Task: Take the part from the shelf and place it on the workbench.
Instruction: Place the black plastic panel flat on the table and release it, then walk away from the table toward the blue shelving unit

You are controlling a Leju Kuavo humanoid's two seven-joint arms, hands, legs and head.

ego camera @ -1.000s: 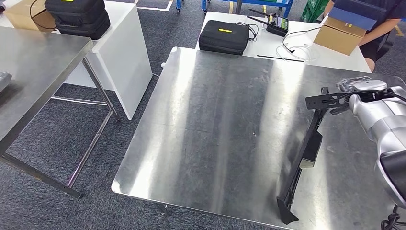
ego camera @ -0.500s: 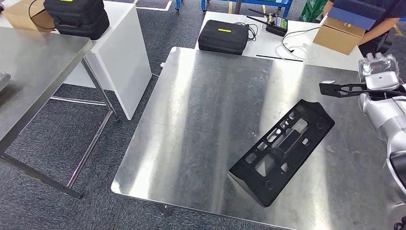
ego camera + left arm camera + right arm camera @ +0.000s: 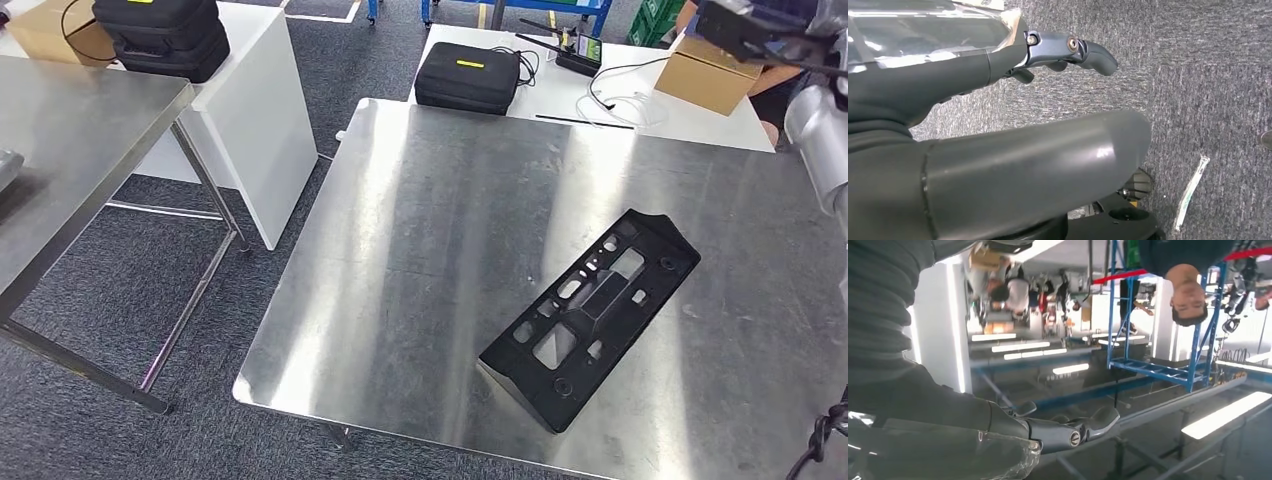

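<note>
The black perforated part [image 3: 590, 315] lies flat on the steel workbench [image 3: 420, 250], slanting across its right half near the front edge. My right hand [image 3: 765, 28] is raised high above the bench's far right corner, well away from the part; in the right wrist view the right hand [image 3: 1063, 432] has its fingers stretched out and holds nothing. In the left wrist view my left hand [image 3: 1058, 50] hangs over grey carpet with its fingers apart and nothing in them.
Behind the bench, a white table carries a black case [image 3: 468, 77], cables and a cardboard box [image 3: 710, 75], with a person [image 3: 790, 60] beside it. A second steel table [image 3: 80, 130] and a white cabinet [image 3: 255, 120] stand to the left.
The part went from standing on edge in my right hand to lying flat on the bench. My right hand let go and rose up and away to the far right.
</note>
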